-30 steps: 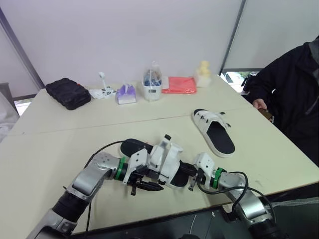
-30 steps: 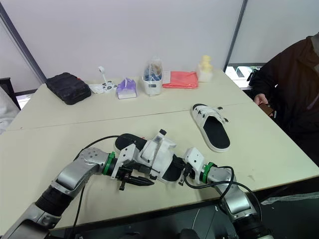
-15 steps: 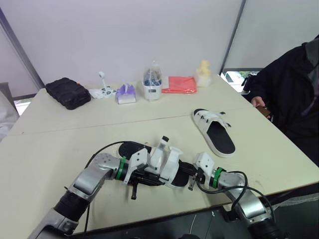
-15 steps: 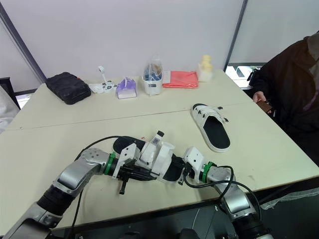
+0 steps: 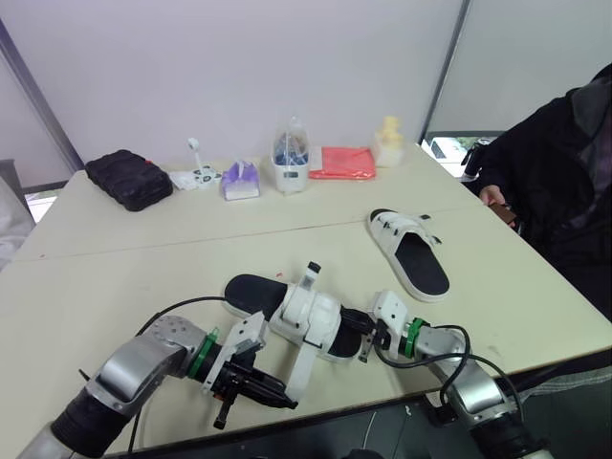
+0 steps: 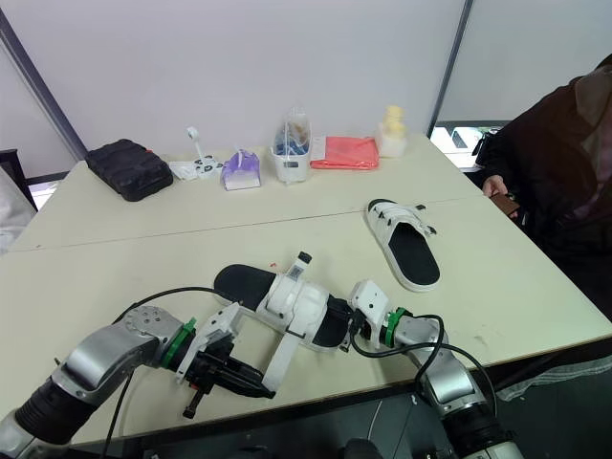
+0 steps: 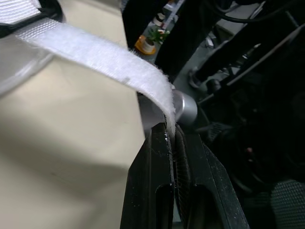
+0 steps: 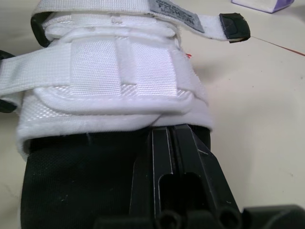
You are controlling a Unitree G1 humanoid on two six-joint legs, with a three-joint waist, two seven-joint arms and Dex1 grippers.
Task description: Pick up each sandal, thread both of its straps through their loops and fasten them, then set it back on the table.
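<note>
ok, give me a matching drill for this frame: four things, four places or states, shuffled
Things
1. loose white hook-and-loop strap
2. farther black-soled sandal with white straps
3. black textured case
4. red folded cloth

Places or states
A. far edge of the table, right of middle
B. pinched in the left gripper
C. lying flat on the right side, no gripper on it
D. far left corner area

Pairs: 1-B, 2-C, 3-D, 4-A

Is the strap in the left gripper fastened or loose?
Loose. The strap runs out straight from the sandal, stuck to nothing, its tip pinched in the shut left gripper.
</note>
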